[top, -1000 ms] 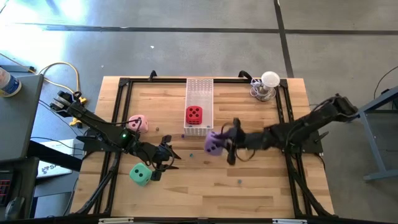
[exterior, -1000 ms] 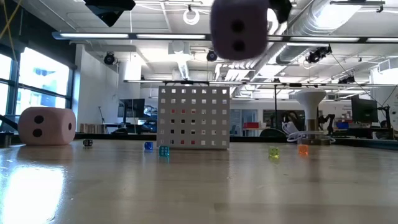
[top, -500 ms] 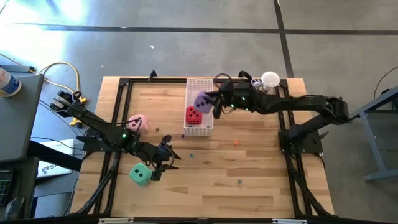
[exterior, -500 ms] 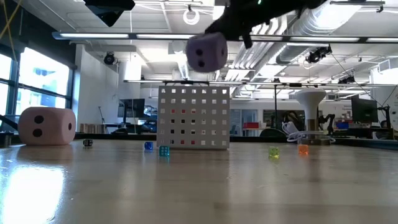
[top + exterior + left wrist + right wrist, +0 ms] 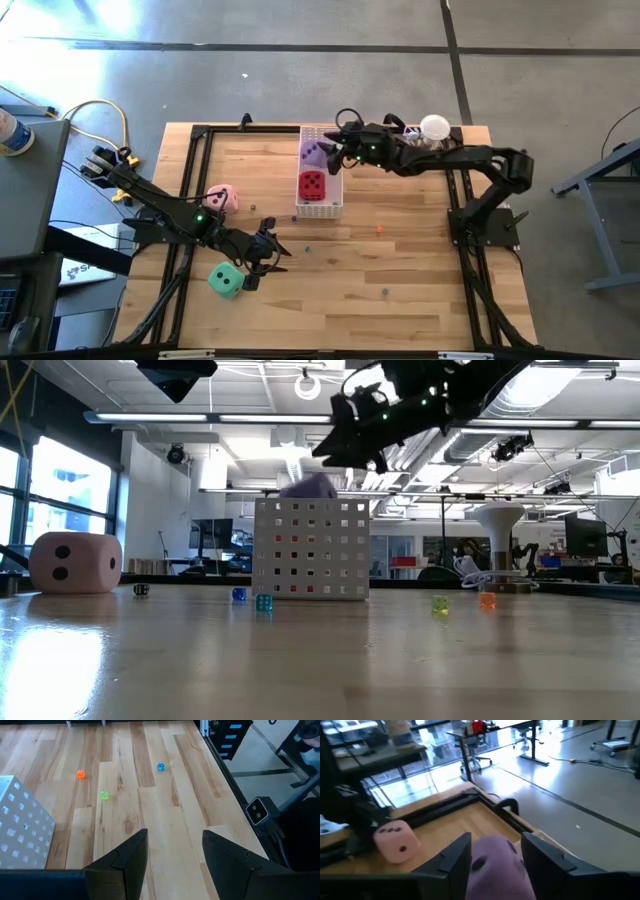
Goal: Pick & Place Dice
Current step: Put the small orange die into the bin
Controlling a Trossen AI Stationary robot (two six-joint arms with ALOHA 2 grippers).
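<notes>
The white perforated tray (image 5: 320, 172) is my landmark: a long, narrow box with walls pierced by rows of small square holes. In it sits the red die (image 5: 312, 184) toward the near end, and the purple die (image 5: 313, 152) toward the far end, its top just peeking above the tray wall in the low view. My right gripper (image 5: 333, 150) hangs over that far end, fingers spread on either side of the purple die (image 5: 495, 865); whether they still touch it I can't quite tell, since in my wrist view it fills the gap between them. The pink die (image 5: 220, 198) rests on the wooden table (image 5: 400, 270) well to the left of the tray, and the green die (image 5: 226, 280) lies nearer the front edge, left of the tray too. My left gripper (image 5: 268, 250) waits just beside the green die, fingers parted and holding nothing. All four dice look like soft, rounded cubes with dark pips. A few tiny translucent dice (image 5: 104, 795) are scattered on the planks around the tray.
</notes>
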